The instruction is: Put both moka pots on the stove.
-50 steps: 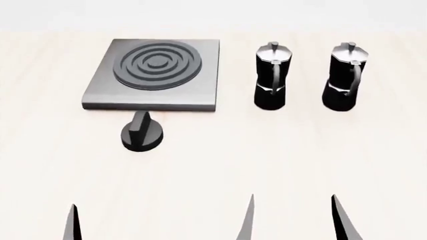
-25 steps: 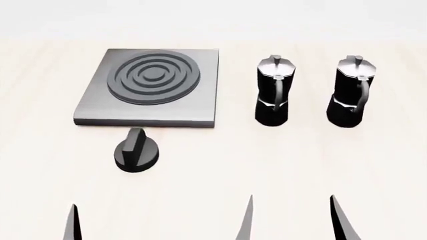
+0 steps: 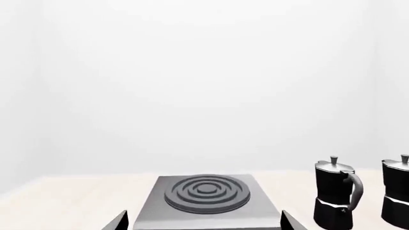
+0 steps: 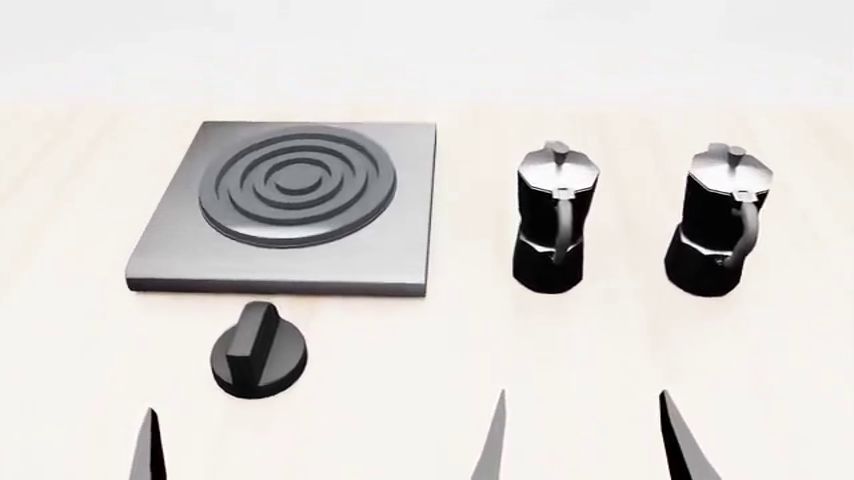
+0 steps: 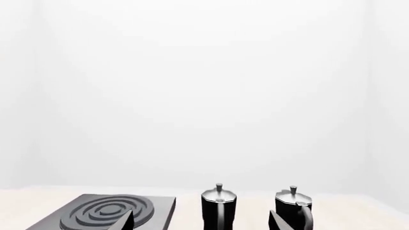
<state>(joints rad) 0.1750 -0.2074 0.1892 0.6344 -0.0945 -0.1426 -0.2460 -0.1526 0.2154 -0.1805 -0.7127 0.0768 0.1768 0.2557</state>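
Observation:
Two glossy black moka pots with silver lids stand upright on the pale table: the left moka pot point(image 4: 554, 225) point(image 3: 335, 196) point(image 5: 219, 208) and the right moka pot point(image 4: 721, 225) point(image 3: 397, 196) point(image 5: 294, 211). The stove point(image 4: 287, 205) point(image 3: 204, 196) point(image 5: 108, 213) lies to their left with nothing on it. My right gripper point(image 4: 587, 440) point(image 5: 201, 223) is open, short of the pots and facing the left one. My left gripper point(image 3: 203, 223) is open and faces the stove. In the head view only one of its fingers point(image 4: 147, 448) shows.
A short round black knob point(image 4: 258, 352) stands on the table point(image 4: 427, 340) just in front of the stove's near edge, between the stove and my left gripper. A plain white wall rises behind the table.
In the head view the stove, knob and both pots have slid down the picture and look nearer. The fingertips keep their places in the frame and stay open.

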